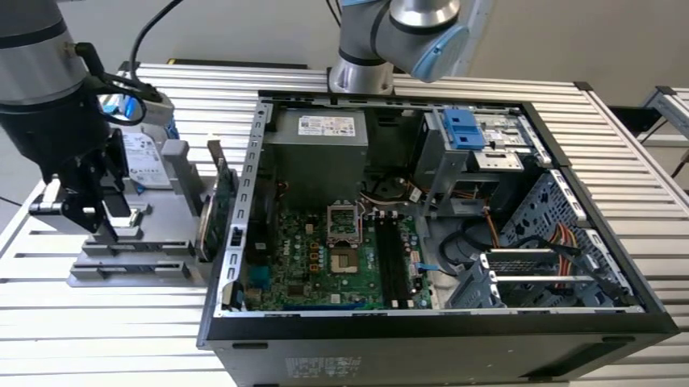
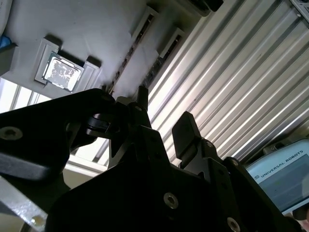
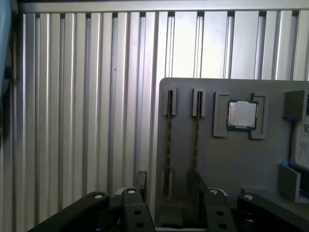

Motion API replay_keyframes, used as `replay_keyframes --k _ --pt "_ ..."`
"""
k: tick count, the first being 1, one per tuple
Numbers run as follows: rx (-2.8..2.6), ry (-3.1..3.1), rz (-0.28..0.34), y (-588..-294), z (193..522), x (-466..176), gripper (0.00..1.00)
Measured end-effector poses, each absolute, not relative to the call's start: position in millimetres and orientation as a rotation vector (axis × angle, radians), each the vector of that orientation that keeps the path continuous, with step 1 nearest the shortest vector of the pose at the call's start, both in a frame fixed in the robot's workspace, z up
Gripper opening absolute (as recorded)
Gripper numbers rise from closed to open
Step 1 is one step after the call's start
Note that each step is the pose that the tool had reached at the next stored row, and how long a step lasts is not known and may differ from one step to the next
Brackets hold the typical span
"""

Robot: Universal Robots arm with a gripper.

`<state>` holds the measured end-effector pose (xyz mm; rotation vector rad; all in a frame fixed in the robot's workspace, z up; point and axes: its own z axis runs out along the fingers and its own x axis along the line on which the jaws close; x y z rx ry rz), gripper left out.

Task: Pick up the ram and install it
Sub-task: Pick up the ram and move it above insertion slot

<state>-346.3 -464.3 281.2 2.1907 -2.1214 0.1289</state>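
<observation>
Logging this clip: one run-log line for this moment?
gripper: open, above ram | ram: edge-up in grey holder slot, not gripped

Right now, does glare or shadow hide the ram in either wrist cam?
First wrist view: uneven light, glare on the table slats; the ram shows as a thin dark edge in its grey holder. Second wrist view: backlit, the pincer is a near-black silhouette, the silver chip washes out white, the table slats glare. Exterior view: evenly lit, computer case interior dim.
</observation>
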Motion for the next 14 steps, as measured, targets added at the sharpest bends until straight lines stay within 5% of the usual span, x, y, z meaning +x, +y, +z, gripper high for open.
replay_keyframes --k 14 --pt "2.192 -2.117 0.132 -464.2 271.1 -346.6 1.0"
